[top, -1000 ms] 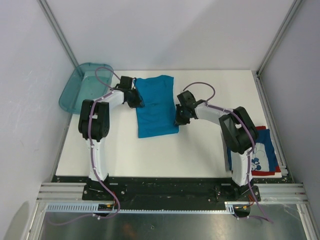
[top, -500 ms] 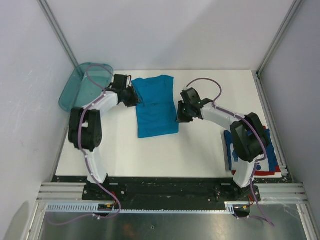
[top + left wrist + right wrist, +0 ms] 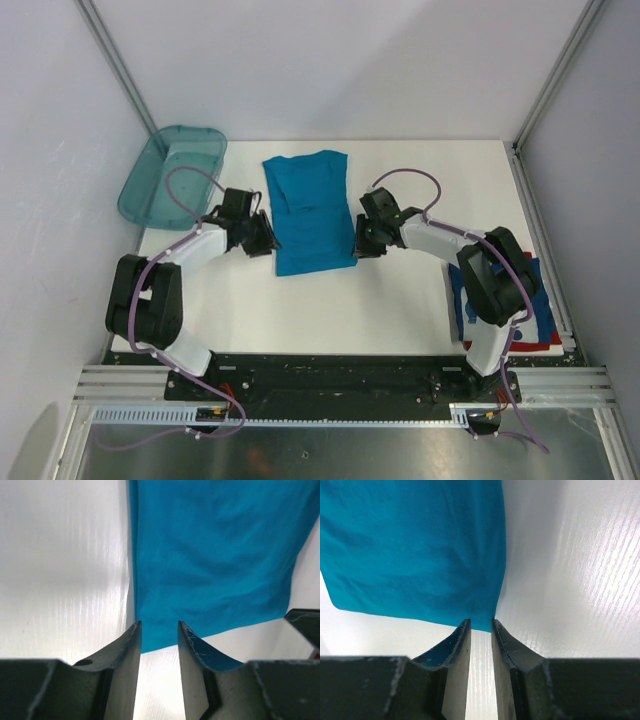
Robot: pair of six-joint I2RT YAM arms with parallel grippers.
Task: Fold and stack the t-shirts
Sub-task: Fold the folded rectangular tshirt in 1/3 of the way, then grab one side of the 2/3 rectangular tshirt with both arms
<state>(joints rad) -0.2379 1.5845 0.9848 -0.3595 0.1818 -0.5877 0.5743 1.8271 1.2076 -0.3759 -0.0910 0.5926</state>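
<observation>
While I am bringing the left gripper level with the right gripper, both are hanging parted, teal t-shirt hem just ahead, fold-ready.

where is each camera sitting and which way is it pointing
Top external: above and behind the arm bases, looking down on the table; both arms, the left tool and the right tool show.
Left wrist: on the left arm, looking past its own fingers at the teal shirt, near-left corner.
Right wrist: on the right arm, looking past its own fingers at the shirt's near-right corner.
Shared: all three views show the teal shirt.
</observation>
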